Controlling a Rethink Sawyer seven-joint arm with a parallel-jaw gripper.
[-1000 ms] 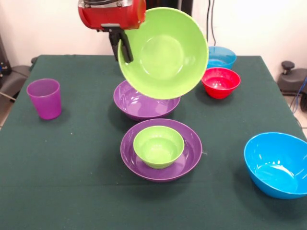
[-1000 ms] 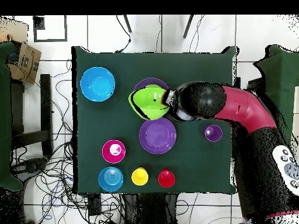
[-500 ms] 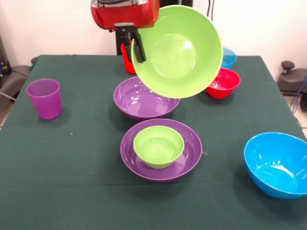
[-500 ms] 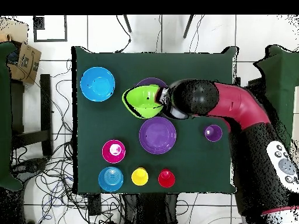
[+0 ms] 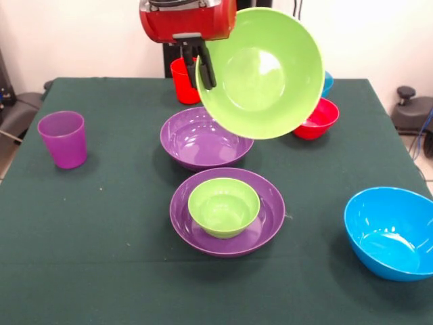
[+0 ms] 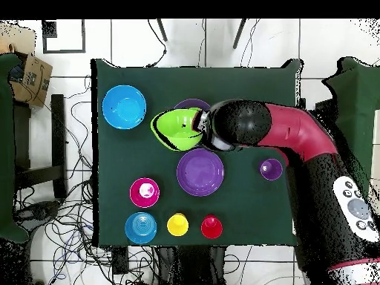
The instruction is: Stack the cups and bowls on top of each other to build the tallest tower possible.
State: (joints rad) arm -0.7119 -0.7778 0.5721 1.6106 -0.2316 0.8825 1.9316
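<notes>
Above the near purple bowl — gripper (image 5: 203, 66) clamped on rim of large lime green bowl (image 5: 264, 74), held high, tilted steeply toward camera | next seat lies below: purple bowl (image 5: 260, 227) cradling small green bowl (image 5: 223, 206) — needs levelling first.

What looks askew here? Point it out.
The large lime green bowl hangs in the air nearly on edge, its inside facing the camera, pinched at its rim by the gripper. Everything else sits upright on the table.
</notes>
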